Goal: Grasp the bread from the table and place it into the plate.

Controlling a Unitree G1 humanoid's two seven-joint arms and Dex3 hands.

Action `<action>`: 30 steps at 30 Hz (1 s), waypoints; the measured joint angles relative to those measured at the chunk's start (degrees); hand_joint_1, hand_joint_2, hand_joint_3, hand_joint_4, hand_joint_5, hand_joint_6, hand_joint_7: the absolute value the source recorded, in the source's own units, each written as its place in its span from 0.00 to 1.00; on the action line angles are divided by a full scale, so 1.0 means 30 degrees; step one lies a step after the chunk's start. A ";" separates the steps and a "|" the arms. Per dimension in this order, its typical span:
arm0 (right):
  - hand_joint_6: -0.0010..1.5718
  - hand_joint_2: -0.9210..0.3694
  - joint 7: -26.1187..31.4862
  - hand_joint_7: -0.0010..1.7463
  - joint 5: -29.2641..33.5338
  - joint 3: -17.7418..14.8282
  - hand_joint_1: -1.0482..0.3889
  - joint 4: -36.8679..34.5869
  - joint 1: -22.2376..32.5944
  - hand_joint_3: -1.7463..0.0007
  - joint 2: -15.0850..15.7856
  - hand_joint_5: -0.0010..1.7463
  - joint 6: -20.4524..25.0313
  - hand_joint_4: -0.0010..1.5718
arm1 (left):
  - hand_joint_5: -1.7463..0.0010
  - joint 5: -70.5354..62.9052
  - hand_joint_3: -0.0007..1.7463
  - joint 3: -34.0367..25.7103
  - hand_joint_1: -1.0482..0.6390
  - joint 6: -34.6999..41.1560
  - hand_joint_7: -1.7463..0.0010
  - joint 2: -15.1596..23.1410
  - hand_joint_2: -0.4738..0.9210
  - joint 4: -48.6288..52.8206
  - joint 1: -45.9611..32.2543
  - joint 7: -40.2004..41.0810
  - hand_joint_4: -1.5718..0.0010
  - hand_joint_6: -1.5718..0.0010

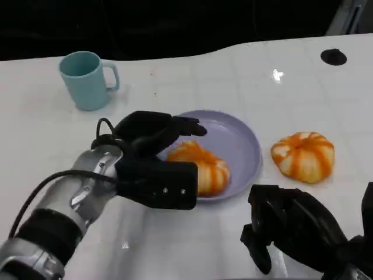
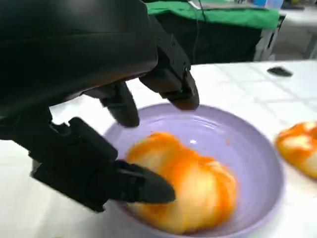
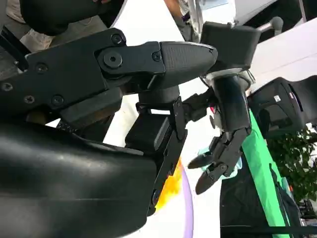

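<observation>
Left robot hand (image 1: 152, 153) spread wide over the orange-striped round bread (image 1: 201, 167) in the lilac plate (image 1: 242, 143); right robot hand (image 1: 294, 230) empty at 5 o'clock, fingers apart.

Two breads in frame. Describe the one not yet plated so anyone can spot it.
Start at the round lavender plate mid-table. Beside it, toward the robot's right, a round orange-and-white striped bread sits on bare white tabletop. Its twin lies inside the plate under the left hand.

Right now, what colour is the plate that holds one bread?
The plate is pale purple, a lilac shade. The left wrist view shows it best.
</observation>
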State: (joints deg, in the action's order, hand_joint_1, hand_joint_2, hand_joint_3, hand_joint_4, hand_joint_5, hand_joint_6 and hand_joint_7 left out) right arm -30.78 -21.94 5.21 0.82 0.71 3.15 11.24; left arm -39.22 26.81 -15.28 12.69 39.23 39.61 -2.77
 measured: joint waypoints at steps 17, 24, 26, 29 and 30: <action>0.72 0.00 0.0187 0.88 -0.0019 0.0033 0.09 0.0926 0.0518 0.79 0.0005 0.92 0.0183 0.83 | 0.71 0.0113 0.25 -0.0220 0.19 0.0266 0.98 0.1356 1.00 -0.4586 -0.1565 -0.0915 0.96 0.79; 0.70 0.00 0.0371 0.88 -0.0022 -0.0064 0.08 0.1383 0.0723 0.79 0.0130 0.93 0.0521 0.81 | 0.46 0.5103 0.18 -0.2828 0.29 0.0146 0.92 0.0864 1.00 -0.8268 -0.5578 -0.1579 0.81 0.63; 0.70 0.00 0.0367 0.88 -0.0023 -0.0063 0.08 0.1419 0.0735 0.80 0.0153 0.93 0.0575 0.81 | 0.25 0.7354 0.18 -0.3669 0.31 0.0200 0.75 0.0197 1.00 -0.9198 -0.6965 -0.2002 0.82 0.66; 0.69 0.00 0.0358 0.88 -0.0069 -0.0089 0.09 0.1437 0.0719 0.80 0.0163 0.93 0.0675 0.81 | 0.12 1.0534 0.20 -0.4699 0.32 0.0271 0.45 -0.0599 1.00 -1.0341 -0.8793 -0.2849 0.78 0.72; 0.69 0.00 0.0354 0.89 -0.0083 -0.0108 0.09 0.1437 0.0722 0.79 0.0164 0.93 0.0693 0.81 | 0.08 1.1432 0.22 -0.4992 0.30 0.0288 0.37 -0.0803 1.00 -1.0737 -0.9286 -0.3121 0.75 0.71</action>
State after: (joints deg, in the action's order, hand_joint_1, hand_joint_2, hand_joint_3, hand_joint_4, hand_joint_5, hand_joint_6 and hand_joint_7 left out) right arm -29.72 -22.19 4.89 5.13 2.88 3.64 13.32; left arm -4.93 11.84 -14.42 10.29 7.02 11.76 -12.13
